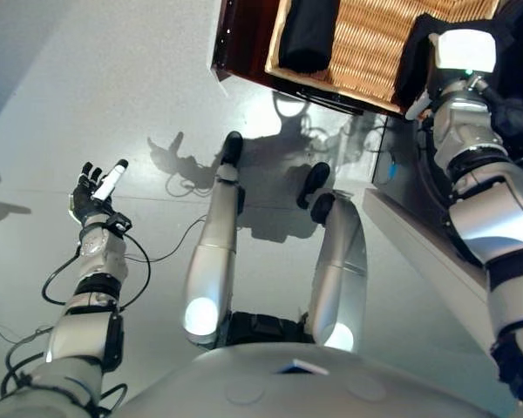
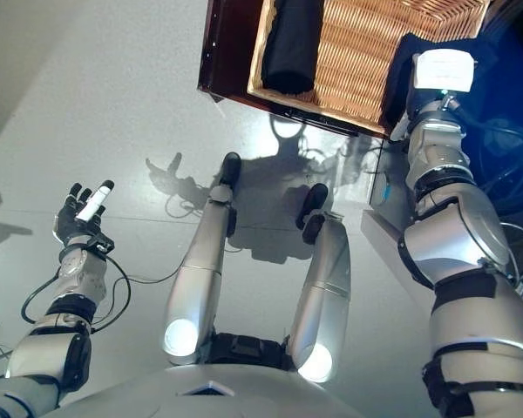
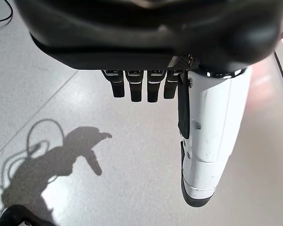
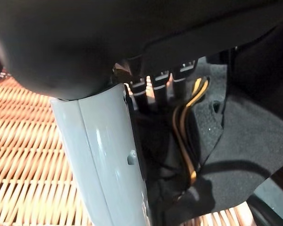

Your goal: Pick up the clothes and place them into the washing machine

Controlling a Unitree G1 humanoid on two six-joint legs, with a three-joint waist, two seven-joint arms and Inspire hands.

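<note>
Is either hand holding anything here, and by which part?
Right hand is open at the dark garment's bunched edge over the wicker basket. Left hand holds nothing.

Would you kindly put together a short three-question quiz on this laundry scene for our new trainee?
1. True or false: the left hand holds a garment.
2. Which hand reaches into the wicker basket: A left, B right?
3. Fill in: a second dark garment lies at the basket's ____ end, away from the right hand.

Key:
1. False: it hangs open over bare floor.
2. B: the right hand is down at dark cloth in the basket; the wrist view shows its fingers going into the folds, but not whether they have closed.
3. Left.
</note>
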